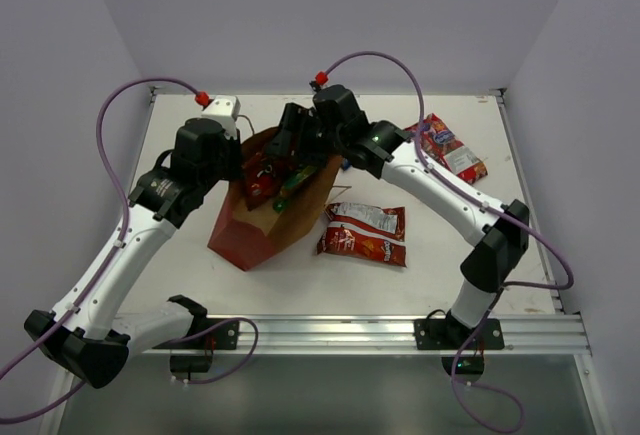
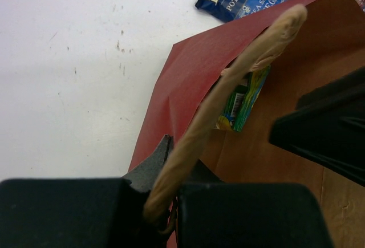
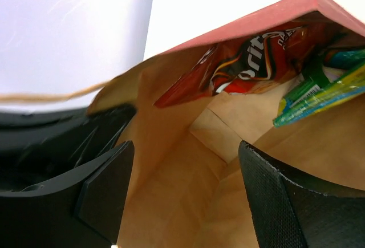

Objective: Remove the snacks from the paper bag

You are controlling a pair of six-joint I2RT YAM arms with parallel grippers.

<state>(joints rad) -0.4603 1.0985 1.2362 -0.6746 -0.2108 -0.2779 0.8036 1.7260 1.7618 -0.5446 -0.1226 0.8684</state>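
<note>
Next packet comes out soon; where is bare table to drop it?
Bare table runs along the near edge, bordered by the paper bag, the red chip bag and the rail. A second patch lies between that chip bag and the multicolour packet, partly under the right arm. The bag's mouth is crowded.

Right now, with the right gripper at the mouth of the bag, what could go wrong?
1. The left gripper holds the paper bag only by its rim; a pull from inside may drag or tip the bag.
2. The open right gripper faces a red chip bag and a green packet lying close together; it may catch both, or pinch the paper wall instead.
</note>
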